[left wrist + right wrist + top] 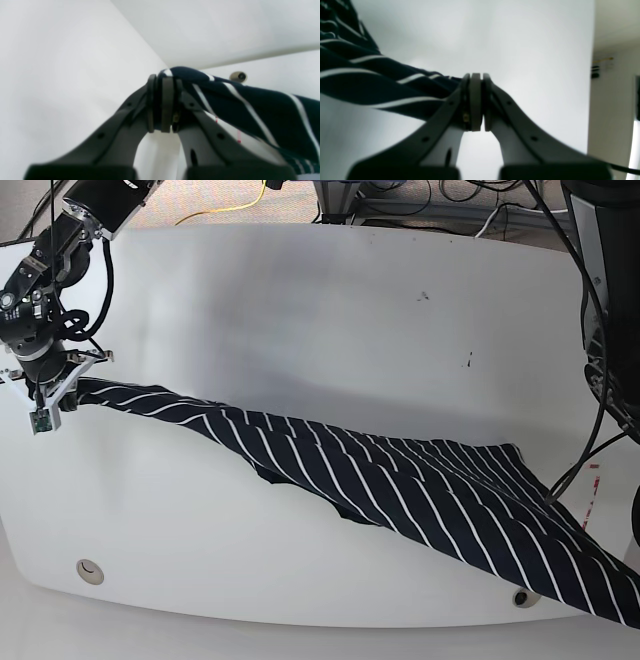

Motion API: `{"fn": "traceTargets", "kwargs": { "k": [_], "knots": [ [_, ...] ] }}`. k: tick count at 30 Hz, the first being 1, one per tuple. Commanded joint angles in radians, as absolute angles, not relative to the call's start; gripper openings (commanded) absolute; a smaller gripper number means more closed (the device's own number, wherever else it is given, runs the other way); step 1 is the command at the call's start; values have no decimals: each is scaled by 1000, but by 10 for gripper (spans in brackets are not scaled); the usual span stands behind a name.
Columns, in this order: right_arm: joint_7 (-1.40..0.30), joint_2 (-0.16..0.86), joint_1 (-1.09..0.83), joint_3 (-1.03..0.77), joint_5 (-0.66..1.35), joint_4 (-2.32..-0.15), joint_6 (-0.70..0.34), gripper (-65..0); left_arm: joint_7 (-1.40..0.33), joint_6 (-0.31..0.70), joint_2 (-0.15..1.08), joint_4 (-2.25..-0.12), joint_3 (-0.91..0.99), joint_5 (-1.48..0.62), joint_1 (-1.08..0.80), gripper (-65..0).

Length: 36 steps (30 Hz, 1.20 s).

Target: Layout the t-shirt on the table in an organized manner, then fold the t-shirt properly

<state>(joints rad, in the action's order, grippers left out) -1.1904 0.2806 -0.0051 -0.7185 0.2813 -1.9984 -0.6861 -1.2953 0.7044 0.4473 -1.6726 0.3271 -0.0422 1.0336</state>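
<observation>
The t-shirt (400, 480), dark navy with thin white stripes, is stretched in a long band from the left side of the table (300, 300) down to its front right corner, partly lifted off the surface. At the left end my right gripper (78, 387) is shut on the cloth. In the right wrist view that gripper (476, 77) pinches the t-shirt (370, 82), which trails off to the left. My left gripper (162, 82) is shut on another bunch of the t-shirt (250, 105), which runs off to the right. In the base view this gripper is out of frame.
Round fittings (90, 570) (520, 598) sit near the table's front edge; one fitting (238, 76) shows behind the cloth. A red mark (590, 500) lies at the right. A dark arm column (600, 280) and cables stand at the back right.
</observation>
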Motion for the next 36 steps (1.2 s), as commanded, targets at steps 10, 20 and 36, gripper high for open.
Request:
{"fn": "traceTargets", "kwargs": {
  "k": [10, 20, 36],
  "knots": [
    [-1185, 308, 47, -880, 269, -2026, -698, -650, -1294, 698, 472, -1736, 332, -38, 1081, -650],
    [-1185, 364, 127, -903, 269, -2026, -698, -650, -1317, 698, 452, -1790, 329, -41, 1087, -650],
    [-1208, 547, 446, -743, 263, -2020, -698, -650, -1314, 698, 383, -1788, 329, -38, 1155, -650]
  ]
}}
